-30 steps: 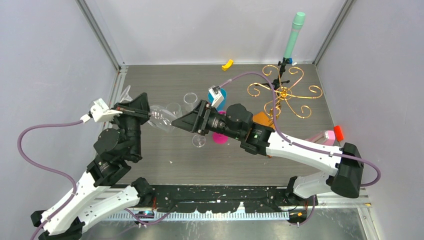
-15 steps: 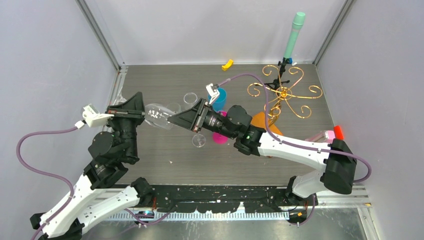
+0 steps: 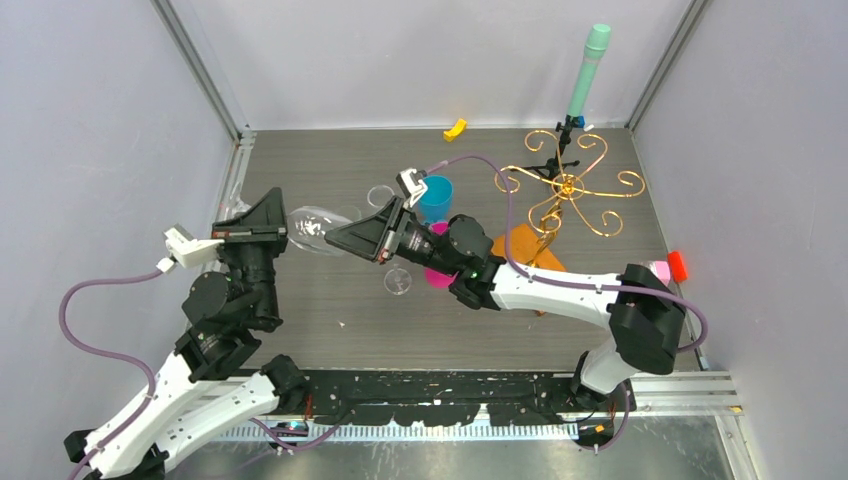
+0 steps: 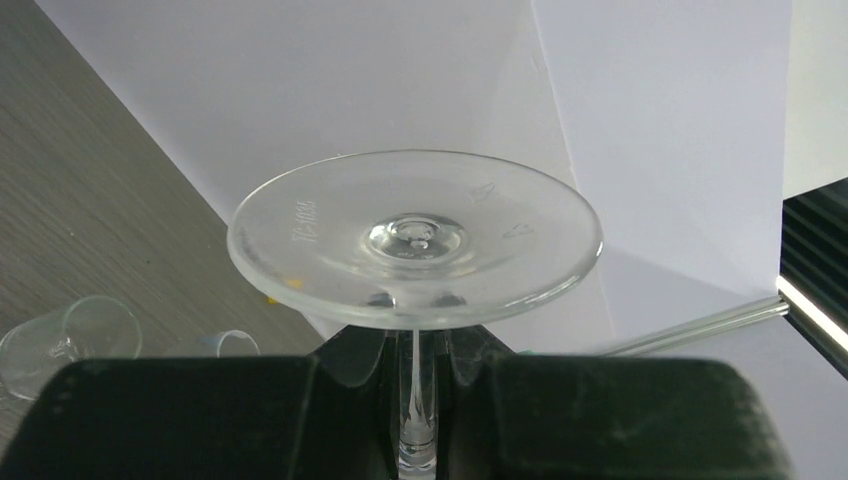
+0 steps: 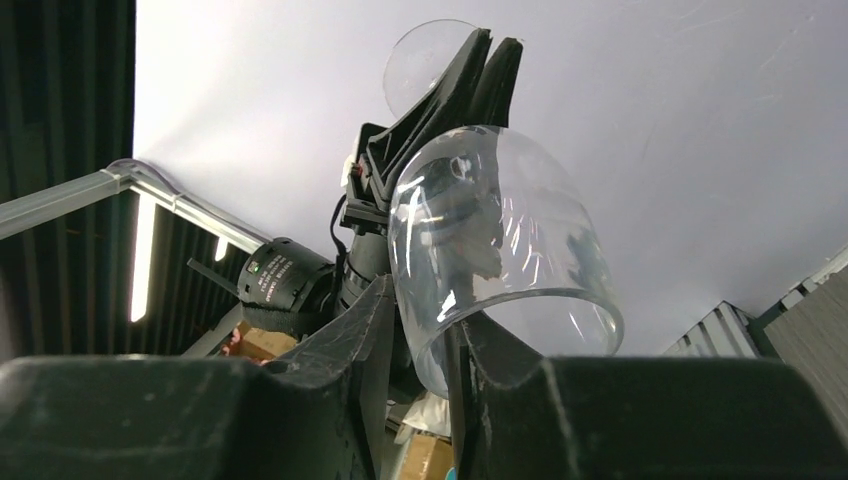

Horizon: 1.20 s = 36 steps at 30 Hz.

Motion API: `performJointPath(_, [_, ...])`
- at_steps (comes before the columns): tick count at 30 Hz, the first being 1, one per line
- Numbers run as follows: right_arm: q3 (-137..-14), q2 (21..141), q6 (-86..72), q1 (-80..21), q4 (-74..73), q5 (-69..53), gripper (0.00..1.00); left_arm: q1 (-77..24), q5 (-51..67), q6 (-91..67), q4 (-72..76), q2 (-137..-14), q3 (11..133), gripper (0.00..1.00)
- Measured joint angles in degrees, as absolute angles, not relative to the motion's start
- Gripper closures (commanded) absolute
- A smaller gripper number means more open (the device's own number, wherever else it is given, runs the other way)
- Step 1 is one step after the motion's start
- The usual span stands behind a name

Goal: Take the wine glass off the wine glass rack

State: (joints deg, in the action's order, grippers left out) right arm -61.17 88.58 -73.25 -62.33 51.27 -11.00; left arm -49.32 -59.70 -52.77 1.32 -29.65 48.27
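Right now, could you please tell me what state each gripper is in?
Left gripper: closed on the stem of the wine glass.
Right gripper: closing on the rim of the same glass's bowl, one finger inside and one outside.

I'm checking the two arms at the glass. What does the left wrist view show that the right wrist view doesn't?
Only left wrist: the wine glass seen foot-on, its thin stem pinched in the left pincer, plus two small clear cups on the table. Only right wrist: the glass's bowl, its rim wall between the right pincer's fingers, not yet gripped, with the left arm behind. Both: the same wine glass against the pale wall.
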Motion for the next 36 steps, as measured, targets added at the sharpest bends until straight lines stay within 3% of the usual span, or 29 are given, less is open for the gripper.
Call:
performJointPath(4, [-61.28, 90.08, -75.22, -62.08, 55.13, -12.08, 0.91, -49.12, -60.34, -54.59, 2.26, -29.45, 47.75, 0.99])
performJointPath(7, [-61.71, 90.17, -75.5, -62.19, 57.17, -12.25, 0.99, -49.47, -59.92, -56.62, 3.68, -28.84, 47.53, 0.92])
performJointPath(19, [-63.7, 89.14, -70.26, -62.61, 48.49, -10.11, 1.0, -49.54, -59.18, -55.83, -0.8, -26.22, 45.47, 0.47])
performJointPath(25, [-65.28, 88.86, -66.83, -63.02, 43.42, -8.03, 1.0, -49.56, -58.24, -55.33, -4.25, -24.36, 45.21, 0.39])
performJointPath(36, [-68.55, 89.3, -61.65, -62.98, 35.27, -4.01, 1.0, -49.58, -57.34, -54.59, -7.88, -22.72, 45.04, 0.15])
